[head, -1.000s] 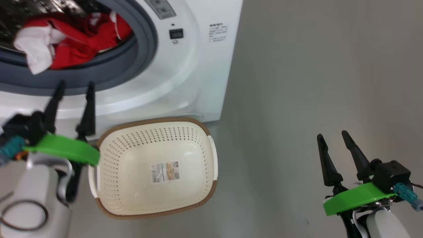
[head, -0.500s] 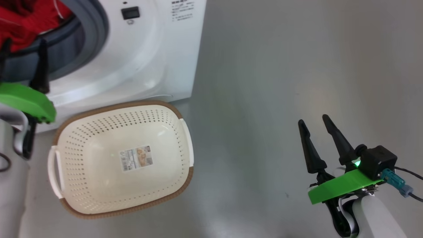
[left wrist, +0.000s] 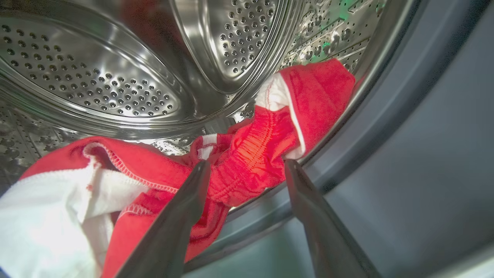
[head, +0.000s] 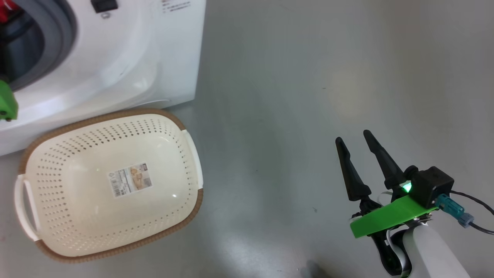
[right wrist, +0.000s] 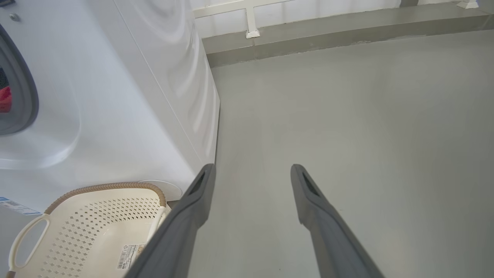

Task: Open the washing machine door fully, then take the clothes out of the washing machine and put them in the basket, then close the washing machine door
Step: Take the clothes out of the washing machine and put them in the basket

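Low in the left wrist view, brings the left claw [left wrist: 247, 164], spread wide and empty, up to the clothes [left wrist: 154, 170] at the washing machine [head: 127, 50] drum lip amid a sideways head-camera swing, leaving the lower-left basket [head: 115, 112] unfilled and the right claw [head: 352, 136] released.

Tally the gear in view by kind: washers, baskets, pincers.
washing machine: 1
basket: 1
pincers: 2, the left pincer and the right pincer, both open
Total: 4
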### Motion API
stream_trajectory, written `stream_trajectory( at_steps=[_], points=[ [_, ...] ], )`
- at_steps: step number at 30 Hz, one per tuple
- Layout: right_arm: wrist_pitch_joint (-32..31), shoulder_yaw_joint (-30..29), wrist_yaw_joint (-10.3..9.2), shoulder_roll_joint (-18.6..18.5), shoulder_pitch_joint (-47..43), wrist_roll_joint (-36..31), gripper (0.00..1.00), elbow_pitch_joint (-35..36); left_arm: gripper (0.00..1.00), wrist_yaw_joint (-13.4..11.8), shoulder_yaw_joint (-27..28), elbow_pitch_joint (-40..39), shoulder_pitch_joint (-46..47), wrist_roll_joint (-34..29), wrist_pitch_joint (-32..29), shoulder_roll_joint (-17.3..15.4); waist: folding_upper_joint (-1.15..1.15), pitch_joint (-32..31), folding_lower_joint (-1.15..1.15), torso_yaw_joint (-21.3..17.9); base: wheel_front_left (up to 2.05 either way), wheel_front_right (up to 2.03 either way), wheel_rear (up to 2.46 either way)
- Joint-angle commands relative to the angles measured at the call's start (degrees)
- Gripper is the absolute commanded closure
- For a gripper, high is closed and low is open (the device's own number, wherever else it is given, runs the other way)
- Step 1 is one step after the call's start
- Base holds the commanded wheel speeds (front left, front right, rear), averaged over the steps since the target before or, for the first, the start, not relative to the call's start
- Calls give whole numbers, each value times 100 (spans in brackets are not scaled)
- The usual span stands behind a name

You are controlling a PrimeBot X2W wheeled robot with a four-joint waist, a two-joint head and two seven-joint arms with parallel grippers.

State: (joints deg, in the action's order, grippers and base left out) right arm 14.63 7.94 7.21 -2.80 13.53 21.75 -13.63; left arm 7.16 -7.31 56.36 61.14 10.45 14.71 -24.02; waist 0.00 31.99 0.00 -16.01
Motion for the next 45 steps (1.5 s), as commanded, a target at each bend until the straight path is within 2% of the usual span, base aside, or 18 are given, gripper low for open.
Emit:
stream_trajectory(
  at_steps=[1, 14, 23, 24, 25, 27, 37, 45],
  points=[
    [37, 139, 28, -9, 56, 46, 0, 145, 0, 5, 127, -41, 136, -74, 29, -367, 0, 74, 0, -99, 0, 0, 0],
    [37, 357, 28, -8, 42, 85, 0, 255, 0, -113, 47, 335, 508, -388, 29, -644, 0, 265, 0, -345, 0, 0, 0],
    [37, 417, 28, -8, 28, 132, 0, 290, 0, -191, 17, 499, 645, -441, 29, -666, 0, 309, 0, -385, 0, 0, 0],
    [37, 423, 28, -8, 27, 135, 0, 294, 7, -195, 9, 515, 650, -446, 29, -663, 0, 305, 0, -385, 0, 0, 0],
    [37, 425, 28, -8, 25, 138, 0, 299, 31, -195, 2, 531, 652, -449, 29, -657, 0, 301, 0, -381, 0, 0, 0],
    [37, 427, 28, -8, 29, 135, 0, 307, 100, -194, -4, 550, 663, -444, 29, -640, 0, 297, 0, -365, 0, 0, 0],
    [37, 315, 28, -8, 64, 65, 0, 278, 100, -187, 170, 271, 503, -220, 29, -388, 0, 186, 0, -154, 0, 0, 0],
    [37, 177, 28, -8, 58, -89, 0, 219, 100, -103, 626, -241, -106, 186, 29, 6, 0, -31, 0, 128, 0, 0, 0]
  ],
)
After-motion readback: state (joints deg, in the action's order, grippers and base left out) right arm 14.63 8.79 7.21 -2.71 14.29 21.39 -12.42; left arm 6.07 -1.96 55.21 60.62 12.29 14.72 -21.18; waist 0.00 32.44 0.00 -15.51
